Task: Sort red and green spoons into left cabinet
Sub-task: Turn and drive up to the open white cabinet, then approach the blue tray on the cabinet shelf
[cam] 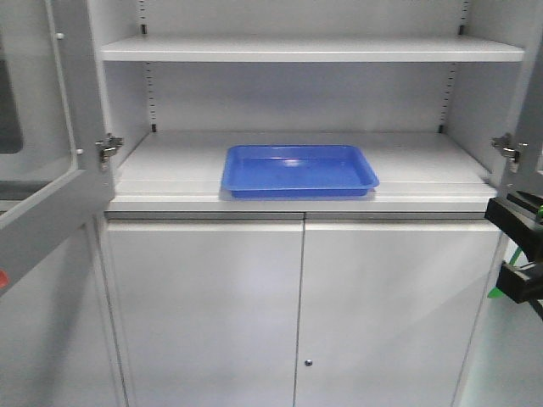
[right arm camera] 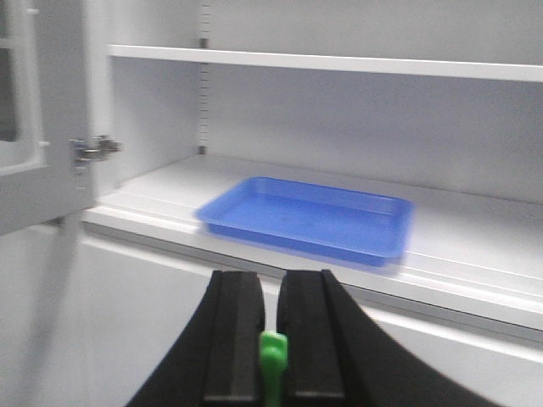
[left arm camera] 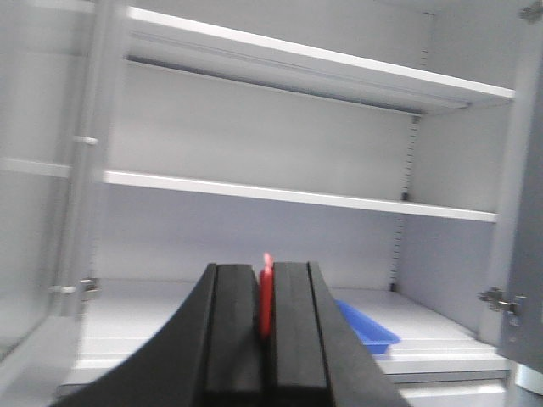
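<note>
Both jaws clamped, cabinet [cam: 297,102] ahead.
Left gripper [left arm camera: 265,292] pinches the red spoon [left arm camera: 266,301], right gripper [right arm camera: 271,292] the green spoon [right arm camera: 272,356]; a blue tray [cam: 297,192] sits on its lower shelf [cam: 170,157].

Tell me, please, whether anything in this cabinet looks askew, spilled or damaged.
Nothing stands out. The blue tray lies flat and empty on the cabinet shelf, with no spills or damage visible. The left gripper is closed on the red spoon, the right gripper on the green spoon.

Lab or storeroom, likely: grey metal cabinet [cam: 204,314], peg-hole shelf strips [cam: 151,93], glazed door [cam: 30,127] upper left, blue plastic tray [cam: 299,170] centre.
</note>
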Tool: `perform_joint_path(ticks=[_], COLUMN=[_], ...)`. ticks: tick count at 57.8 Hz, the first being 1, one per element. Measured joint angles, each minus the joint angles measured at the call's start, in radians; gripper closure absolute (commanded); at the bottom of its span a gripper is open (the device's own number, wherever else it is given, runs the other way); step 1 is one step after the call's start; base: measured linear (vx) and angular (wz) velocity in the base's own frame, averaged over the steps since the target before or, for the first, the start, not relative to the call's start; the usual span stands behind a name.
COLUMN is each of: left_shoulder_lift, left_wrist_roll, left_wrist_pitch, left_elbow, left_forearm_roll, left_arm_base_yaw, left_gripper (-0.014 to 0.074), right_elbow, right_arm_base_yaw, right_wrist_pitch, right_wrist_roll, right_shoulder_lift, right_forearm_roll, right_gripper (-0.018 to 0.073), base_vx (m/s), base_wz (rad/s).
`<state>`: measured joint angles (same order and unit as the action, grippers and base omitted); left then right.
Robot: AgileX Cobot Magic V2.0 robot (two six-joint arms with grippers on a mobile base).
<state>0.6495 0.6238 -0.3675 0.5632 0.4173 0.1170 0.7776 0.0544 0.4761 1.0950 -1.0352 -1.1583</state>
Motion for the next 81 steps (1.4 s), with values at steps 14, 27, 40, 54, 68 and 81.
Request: perform_joint_path(ticks=[14, 27, 40, 54, 68, 81], left_shoulder_lift=[0.000, 0.000, 0.000, 0.000, 0.000, 0.000], left_wrist_roll=[0.000, 0.000, 0.000, 0.000, 0.000, 0.000], left_wrist_pitch=[0.000, 0.000, 0.000, 0.000, 0.000, 0.000], left_elbow=[0.000, 0.000, 0.000, 0.000, 0.000, 0.000], left_forearm_roll=[0.000, 0.000, 0.000, 0.000, 0.000, 0.000], left_arm_base_yaw=[0.000, 0.000, 0.000, 0.000, 0.000, 0.000], left_gripper=[0.0603, 0.0603, 0.0603, 0.0603, 0.0603, 0.0603], right_elbow=[0.000, 0.000, 0.000, 0.000, 0.000, 0.000], right_arm_base_yaw=[0.000, 0.000, 0.000, 0.000, 0.000, 0.000], right_wrist_pitch=[-0.001, 0.000, 0.002, 0.003, 0.006, 0.006], right_wrist_roll=[0.000, 0.000, 0.000, 0.000, 0.000, 0.000], right_shoulder_lift=[0.000, 0.000, 0.000, 0.000, 0.000, 0.000], right_forearm_roll=[0.000, 0.000, 0.000, 0.000, 0.000, 0.000], right_gripper=[0.0568, 0.0568, 0.0568, 0.0568, 0.0568, 0.0568], base_vx=[0.21, 0.25, 0.30, 0.33, 0.32, 0.30], base_wz=[-0.45, -0.20, -0.02, 0.00, 0.00, 0.04])
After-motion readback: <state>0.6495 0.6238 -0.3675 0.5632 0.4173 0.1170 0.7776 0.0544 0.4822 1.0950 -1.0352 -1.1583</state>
